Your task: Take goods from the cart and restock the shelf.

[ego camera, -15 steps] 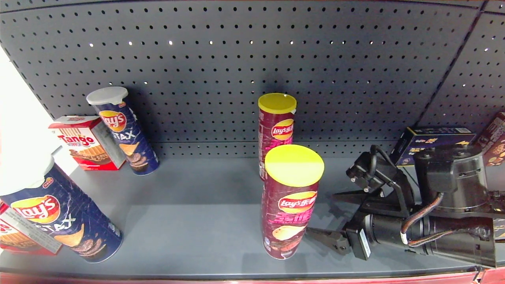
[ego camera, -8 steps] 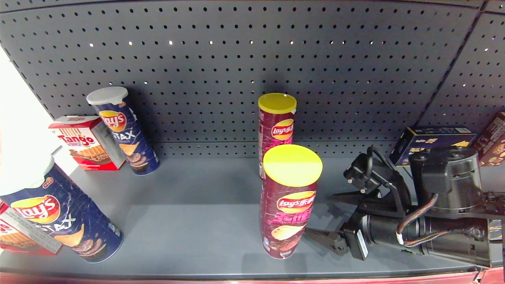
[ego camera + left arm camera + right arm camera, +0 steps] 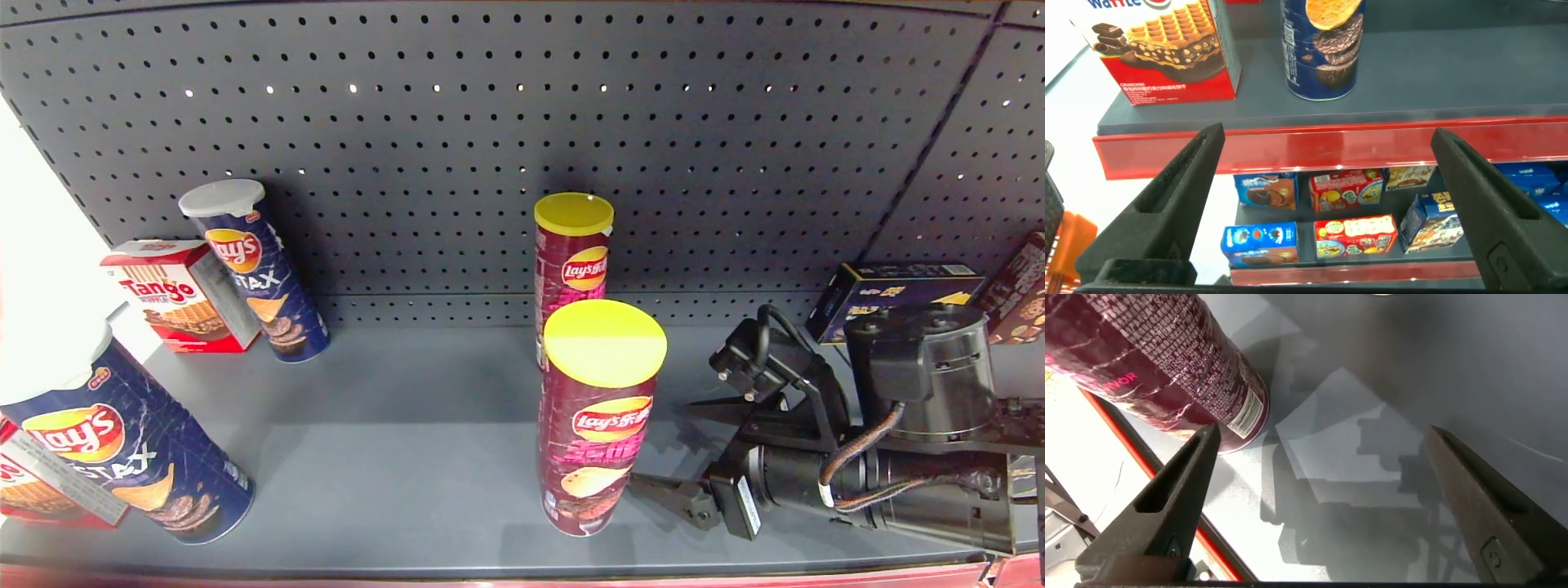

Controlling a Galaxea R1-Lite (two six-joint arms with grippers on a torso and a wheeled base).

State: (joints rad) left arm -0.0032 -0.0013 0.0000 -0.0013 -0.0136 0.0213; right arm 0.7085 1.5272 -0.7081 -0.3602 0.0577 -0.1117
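Two maroon chip cans with yellow lids stand upright on the grey shelf (image 3: 408,433), the front can (image 3: 598,425) near the shelf's edge and the rear can (image 3: 573,261) by the pegboard. My right gripper (image 3: 663,443) lies just right of the front can's lower half, open, with nothing between its fingers. In the right wrist view the front can (image 3: 1167,367) stands off to one side of the open right gripper (image 3: 1323,431). My left gripper (image 3: 1328,132) hangs open in front of the shelf's red front edge (image 3: 1331,143), holding nothing.
Two blue chip cans (image 3: 257,269) (image 3: 122,445) and two red waffle boxes (image 3: 175,296) stand at the shelf's left. Dark boxes (image 3: 898,294) sit at the back right behind my right arm. The shelf between the blue and maroon cans is bare. Small boxes (image 3: 1347,212) fill a lower shelf.
My right arm has shifted slightly to the left, still open. The front maroon can stays upright in almost the same spot.
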